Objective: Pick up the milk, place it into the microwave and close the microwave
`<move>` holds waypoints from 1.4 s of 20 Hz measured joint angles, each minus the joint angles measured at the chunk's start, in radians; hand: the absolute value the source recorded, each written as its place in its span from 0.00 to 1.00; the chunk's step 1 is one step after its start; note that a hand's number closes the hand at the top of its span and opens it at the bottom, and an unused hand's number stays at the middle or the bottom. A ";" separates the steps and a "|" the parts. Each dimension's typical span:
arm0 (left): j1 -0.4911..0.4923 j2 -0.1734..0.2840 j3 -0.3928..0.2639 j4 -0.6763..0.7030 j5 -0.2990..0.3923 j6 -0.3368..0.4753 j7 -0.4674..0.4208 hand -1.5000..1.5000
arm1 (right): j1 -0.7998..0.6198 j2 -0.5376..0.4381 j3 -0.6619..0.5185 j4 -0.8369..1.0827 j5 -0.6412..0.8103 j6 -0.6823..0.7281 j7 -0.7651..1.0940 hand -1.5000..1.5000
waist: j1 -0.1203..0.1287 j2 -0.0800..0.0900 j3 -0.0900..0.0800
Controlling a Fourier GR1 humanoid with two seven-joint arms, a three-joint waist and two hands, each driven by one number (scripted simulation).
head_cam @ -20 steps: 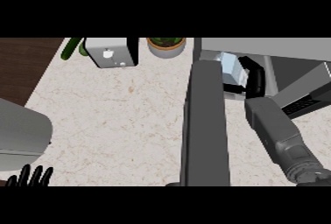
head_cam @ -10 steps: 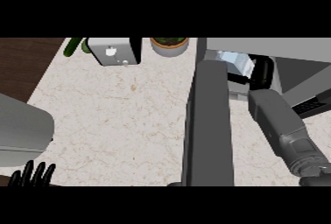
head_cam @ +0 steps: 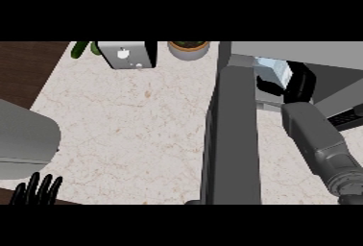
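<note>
Milk (head_cam: 275,72): pale blue-white carton, only partly showing, sits inside the microwave (head_cam: 284,50) cavity at upper right. Most of it hidden by the right hand (head_cam: 297,81) and the door edge; shape hard to make out. Right hand is black, in the cavity opening, just beside and overlapping the milk on its right side. Fingers curl toward the carton, but whether they actually clamp it or just touch it can't be told; contact point hidden.

Right forearm (head_cam: 319,139) grey, runs from lower right edge up to the microwave, cut off at bottom.

Microwave door (head_cam: 230,139): dark grey slab, swung open, seen edge-on, running from the microwave front down to the bottom edge, between counter and right forearm. Blocks the left part of the cavity.

Left hand (head_cam: 39,190): bottom left corner, fingers up and spread apart, holding nothing, resting; palm cut off by the edge. Well apart from the milk.

Counter (head_cam: 135,129): pale marble-look top. Dark wood strip at far left. Grey rounded object (head_cam: 21,139) at left edge, cut off, can't identify. At top edge: small grey box (head_cam: 127,54) with white front, green item (head_cam: 81,48) beside it on its left, potted plant (head_cam: 188,48) to its right, all cropped.
</note>
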 measured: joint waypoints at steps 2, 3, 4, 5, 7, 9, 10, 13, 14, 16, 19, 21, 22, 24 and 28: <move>-0.005 0.000 -0.004 -0.001 -0.005 -0.001 0.000 0.00 | 0.033 -0.018 0.018 0.038 0.025 -0.071 0.073 0.00 | 0.007 0.010 -0.003; -0.010 0.003 -0.003 -0.001 -0.006 -0.001 -0.001 0.00 | 0.042 -0.022 0.032 0.050 0.041 -0.101 0.108 0.00 | 0.014 0.012 -0.004; -0.012 0.005 -0.003 -0.001 -0.007 -0.004 -0.001 0.00 | 0.050 -0.027 0.046 0.061 0.057 -0.128 0.144 0.00 | 0.020 0.012 -0.004; -0.013 0.006 -0.004 0.000 -0.010 -0.005 -0.001 0.00 | 0.060 -0.033 0.062 0.069 0.074 -0.150 0.179 0.00 | 0.025 0.013 -0.004; -0.023 0.007 -0.007 0.003 -0.013 -0.005 0.002 0.00 | 0.075 -0.039 0.089 0.080 0.103 -0.186 0.242 0.00 | 0.033 0.014 -0.003; -0.034 0.006 -0.008 0.004 -0.013 -0.001 0.008 0.00 | 0.047 -0.014 0.126 0.082 0.139 -0.157 0.219 0.00 | 0.037 0.007 0.001; -0.041 0.004 -0.009 0.004 -0.016 0.003 0.013 0.00 | 0.028 -0.003 0.140 0.083 0.153 -0.139 0.212 0.00 | 0.039 0.005 0.003; -0.045 0.004 -0.010 0.017 -0.021 0.004 0.012 0.00 | -0.001 0.028 0.168 0.085 0.180 -0.093 0.193 0.00 | 0.040 -0.001 0.005; -0.048 0.006 -0.008 0.022 -0.022 0.003 0.012 0.00 | -0.010 0.038 0.173 0.086 0.186 -0.077 0.191 0.00 | 0.039 -0.002 0.006; -0.060 0.003 -0.004 0.029 -0.021 0.009 0.013 0.00 | -0.027 0.053 0.184 0.086 0.197 -0.045 0.185 0.00 | 0.035 -0.004 0.006; -0.076 0.004 0.002 0.035 -0.026 0.012 0.009 0.00 | -0.042 0.081 0.192 0.088 0.204 -0.007 0.182 0.00 | 0.032 -0.004 0.007; -0.085 0.003 0.001 0.040 -0.031 0.015 0.008 0.00 | -0.048 0.095 0.194 0.087 0.206 0.026 0.177 0.00 | 0.029 -0.004 0.007; -0.088 0.003 0.004 0.042 -0.031 0.015 0.006 0.00 | -0.051 0.100 0.194 0.085 0.206 0.044 0.174 0.00 | 0.028 -0.005 0.008; -0.086 0.005 0.005 0.041 -0.031 0.014 0.004 0.00 | -0.055 0.117 0.184 0.074 0.196 0.071 0.168 0.00 | 0.024 -0.008 0.008; -0.074 0.007 0.009 0.041 -0.026 0.004 -0.006 0.00 | -0.049 0.137 0.139 0.028 0.149 0.147 0.128 0.00 | 0.008 -0.015 0.009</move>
